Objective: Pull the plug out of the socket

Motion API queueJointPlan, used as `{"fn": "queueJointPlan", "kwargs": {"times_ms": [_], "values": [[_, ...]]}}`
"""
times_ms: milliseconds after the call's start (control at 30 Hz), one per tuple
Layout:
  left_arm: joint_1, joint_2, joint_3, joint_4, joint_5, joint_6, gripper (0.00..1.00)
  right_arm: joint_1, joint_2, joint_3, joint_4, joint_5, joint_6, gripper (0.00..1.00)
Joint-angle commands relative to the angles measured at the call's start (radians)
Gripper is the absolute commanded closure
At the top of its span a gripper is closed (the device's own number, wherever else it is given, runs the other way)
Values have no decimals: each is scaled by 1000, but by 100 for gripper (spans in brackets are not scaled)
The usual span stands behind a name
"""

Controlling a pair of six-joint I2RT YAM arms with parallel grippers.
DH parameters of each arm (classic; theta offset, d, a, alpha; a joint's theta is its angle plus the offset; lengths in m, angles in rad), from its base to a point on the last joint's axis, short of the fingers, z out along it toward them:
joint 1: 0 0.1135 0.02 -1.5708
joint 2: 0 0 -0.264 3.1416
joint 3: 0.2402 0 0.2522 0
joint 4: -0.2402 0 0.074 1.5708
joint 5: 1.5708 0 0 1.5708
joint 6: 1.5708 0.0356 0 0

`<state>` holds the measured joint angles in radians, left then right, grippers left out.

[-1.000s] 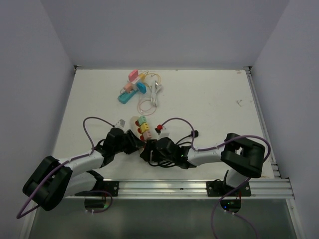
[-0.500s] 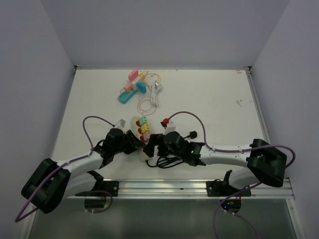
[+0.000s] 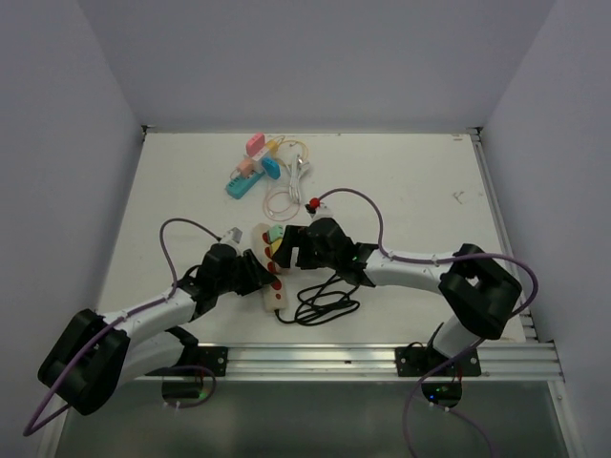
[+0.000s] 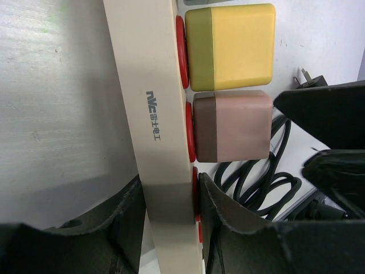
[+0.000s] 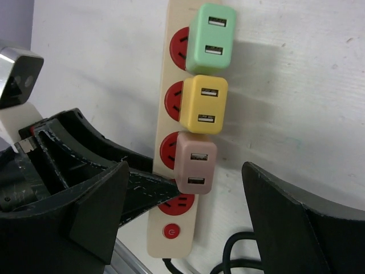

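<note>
R end effector [image 5: 185, 171], spread, straddles dusty-pink cube plug [image 5: 195, 162].
L end effector [image 4: 171, 225] pinches cream plastic power strip [image 4: 151, 85], long axis btw R fingers [image 5: 97, 211].

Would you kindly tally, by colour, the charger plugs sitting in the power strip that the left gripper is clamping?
Green plug: 1
Yellow plug: 1
Pink plug: 1
Total in the power strip: 3
</note>
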<state>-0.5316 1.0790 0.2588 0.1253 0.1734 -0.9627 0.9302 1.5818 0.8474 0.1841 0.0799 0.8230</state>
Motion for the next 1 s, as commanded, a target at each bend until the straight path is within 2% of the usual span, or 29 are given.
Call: {"fn": "queueJointPlan", "kwargs": {"times_ms": [0, 200, 367, 400, 433, 467, 500, 567, 600, 633, 667, 733, 767, 867, 967], "values": [[-4, 10, 31, -35, -18, 62, 100, 2, 56, 51, 34, -57, 24, 16], [-4, 16, 31, -33, -20, 62, 100, 2, 130, 42, 89, -77, 51, 23], [-4, 18, 30, -29, -20, 67, 100, 2, 152, 12, 167, -124, 57, 46], [-2, 19, 28, -27, -18, 67, 100, 2, 150, 9, 175, -126, 59, 58], [-4, 19, 28, -26, -17, 71, 100, 2, 149, 5, 184, -127, 61, 64], [-4, 19, 27, -23, -14, 74, 93, 2, 147, 1, 189, -127, 64, 69], [-4, 21, 26, -18, -9, 73, 89, 2, 144, -2, 192, -126, 67, 80], [-4, 21, 22, -10, 1, 73, 76, 2, 142, -8, 193, -126, 73, 89], [-4, 21, 16, 3, 6, 70, 72, 2, 141, -11, 198, -126, 77, 97], [-4, 19, 14, 10, 11, 67, 69, 2, 141, -21, 212, -127, 82, 100], [-4, 21, 8, 19, 21, 59, 59, 2, 141, -27, 221, -129, 96, 100], [-4, 24, 5, 39, 29, 55, 51, 2, 141, -39, 253, -132, 110, 100], [-4, 25, 3, 45, 35, 51, 43, 2, 141, -50, 261, -132, 122, 100], [-4, 39, 3, 68, 57, 42, 33, 4, 142, -53, 275, -137, 133, 100], [-4, 52, 8, 76, 58, 38, 32, 4, 139, -56, 282, -134, 139, 100]]}}
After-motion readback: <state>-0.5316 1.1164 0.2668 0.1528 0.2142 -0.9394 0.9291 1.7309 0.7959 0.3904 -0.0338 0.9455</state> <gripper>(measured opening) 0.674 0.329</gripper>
